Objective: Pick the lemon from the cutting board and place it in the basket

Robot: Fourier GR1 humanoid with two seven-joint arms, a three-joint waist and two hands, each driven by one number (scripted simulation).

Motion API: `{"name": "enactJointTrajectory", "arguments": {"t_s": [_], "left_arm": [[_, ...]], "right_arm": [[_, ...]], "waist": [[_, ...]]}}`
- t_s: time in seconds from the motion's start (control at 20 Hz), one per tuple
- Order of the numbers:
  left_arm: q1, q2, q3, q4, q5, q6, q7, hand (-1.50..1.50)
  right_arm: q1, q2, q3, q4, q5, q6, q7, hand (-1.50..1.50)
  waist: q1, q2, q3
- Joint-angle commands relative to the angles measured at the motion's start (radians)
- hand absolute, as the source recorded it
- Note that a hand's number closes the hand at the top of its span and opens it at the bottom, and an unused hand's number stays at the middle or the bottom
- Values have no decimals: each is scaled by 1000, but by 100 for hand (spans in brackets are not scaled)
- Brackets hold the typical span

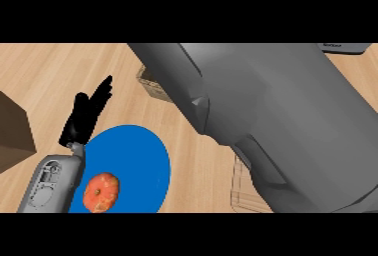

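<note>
No lemon shows in the head view. My right forearm point(280, 125) fills the right half of the picture and hides its own hand. A corner of a woven basket point(153, 86) peeks out from behind that forearm at upper centre. The edge of a pale wooden cutting board point(247, 197) shows under the forearm at lower centre. My left hand point(88, 112) stands at the left with straight fingers pointing up, holding nothing.
A blue plate point(140, 150) lies at lower left with an orange-red fruit point(101, 191) on it, beside my left wrist. A brown box point(11, 130) sits at the left edge. A grey object point(343, 47) shows at the top right corner.
</note>
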Motion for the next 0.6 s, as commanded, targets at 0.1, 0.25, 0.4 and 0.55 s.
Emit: {"name": "enactJointTrajectory", "arguments": {"t_s": [0.1, 0.25, 0.4, 0.55], "left_arm": [[-1, 6, 15, -27, 18, -7, 41, 0], [22, -2, 8, -29, 0, 14, 10, 0], [51, -62, -36, -21, -32, 53, 3, 0], [68, -21, 1, -26, 1, 18, -24, 0]], "right_arm": [[-2, -9, -45, 49, -25, -10, -6, 150], [30, 8, -45, 68, -19, -52, -30, 150], [82, 8, -47, 74, -25, -70, -68, 150], [104, 8, -50, 75, -23, -75, -72, 150]], "waist": [[-33, -3, 4], [-31, 2, 3], [-35, 2, 4], [-43, -4, 4]]}}
